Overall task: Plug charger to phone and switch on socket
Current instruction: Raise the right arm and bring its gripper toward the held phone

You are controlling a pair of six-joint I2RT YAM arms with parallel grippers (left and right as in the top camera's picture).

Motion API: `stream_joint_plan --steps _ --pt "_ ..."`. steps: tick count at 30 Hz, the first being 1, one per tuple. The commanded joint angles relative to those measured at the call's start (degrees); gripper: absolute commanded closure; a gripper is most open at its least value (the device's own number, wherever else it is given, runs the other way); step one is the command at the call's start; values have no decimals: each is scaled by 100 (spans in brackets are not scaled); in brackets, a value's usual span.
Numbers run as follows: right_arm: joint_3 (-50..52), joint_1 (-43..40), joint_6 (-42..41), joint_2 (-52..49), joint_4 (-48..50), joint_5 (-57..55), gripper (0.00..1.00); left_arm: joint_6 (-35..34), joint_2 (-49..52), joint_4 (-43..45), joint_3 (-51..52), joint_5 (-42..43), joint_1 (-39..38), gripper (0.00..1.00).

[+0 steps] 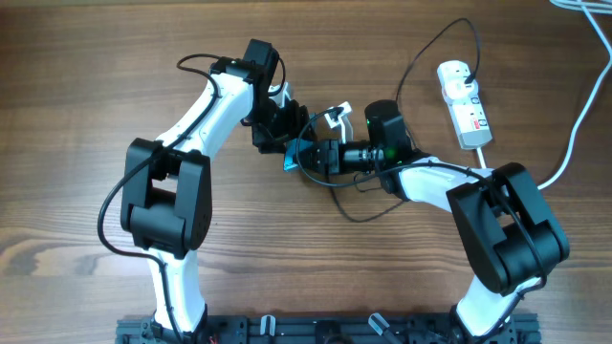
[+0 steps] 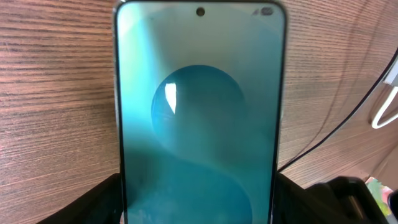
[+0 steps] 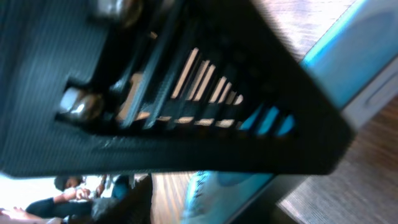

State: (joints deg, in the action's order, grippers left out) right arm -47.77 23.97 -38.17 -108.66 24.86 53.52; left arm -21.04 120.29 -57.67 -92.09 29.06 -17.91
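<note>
My left gripper (image 1: 275,132) is shut on the phone (image 1: 290,161) and holds it screen up above the table's middle. In the left wrist view the phone's teal screen (image 2: 199,112) fills the frame between my fingers (image 2: 199,214). My right gripper (image 1: 320,155) points left, right at the phone's end, and is still closing on the charger's plug, whose tip is hidden. The charger cable (image 1: 421,53) runs from the socket (image 1: 464,105) at the back right and loops round my right wrist; it also shows in the left wrist view (image 2: 323,137). The right wrist view shows the phone's teal edge (image 3: 348,62).
A thick white cord (image 1: 579,115) runs from the socket off the right edge. A small white piece (image 1: 337,115) sits just behind the two grippers. A black finger of the left gripper (image 3: 186,81) blocks most of the right wrist view.
</note>
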Motion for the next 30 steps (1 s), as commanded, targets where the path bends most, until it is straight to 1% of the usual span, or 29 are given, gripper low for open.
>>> stream_joint_plan --steps 1,3,4,11,14,17,18,19,21,23,26,27,28,30 --pt "-55 26 -352 -52 20 -269 67 118 -245 -2 17 155 -4 31" --pt "-55 26 -409 -52 -31 -271 68 118 -245 -2 17 155 -4 31" --pt "-55 24 -422 -52 -59 -273 73 118 -245 -2 17 155 -4 31" --pt "-55 24 -883 -52 -354 -474 87 118 -245 0 17 153 -4 31" --pt "-55 24 -988 -55 -592 -730 96 120 -245 0 17 151 -4 31" --pt "-55 24 -986 -52 -610 -721 96 118 -245 0 17 151 -4 30" --pt "-55 24 -986 -52 -608 -721 96 118 -245 0 17 151 -4 28" --pt "-55 24 -984 -52 -605 -702 96 120 -245 -4 17 151 -4 25" --pt "-55 17 -979 -52 -586 -632 96 125 -245 -15 17 151 -4 12" --pt "-55 -4 -935 -52 -483 -400 96 138 -245 -48 17 151 15 8" --pt "-55 -61 -962 -52 -273 -15 96 164 -245 -46 17 162 61 8" --pt "-55 -87 -1008 -52 -208 85 96 273 -245 -46 15 212 90 8" --pt "-55 -109 -1054 -52 -125 195 96 476 -245 -48 15 446 136 9" --pt "-55 -168 -1248 -52 197 444 95 857 -245 -22 15 1252 278 13"
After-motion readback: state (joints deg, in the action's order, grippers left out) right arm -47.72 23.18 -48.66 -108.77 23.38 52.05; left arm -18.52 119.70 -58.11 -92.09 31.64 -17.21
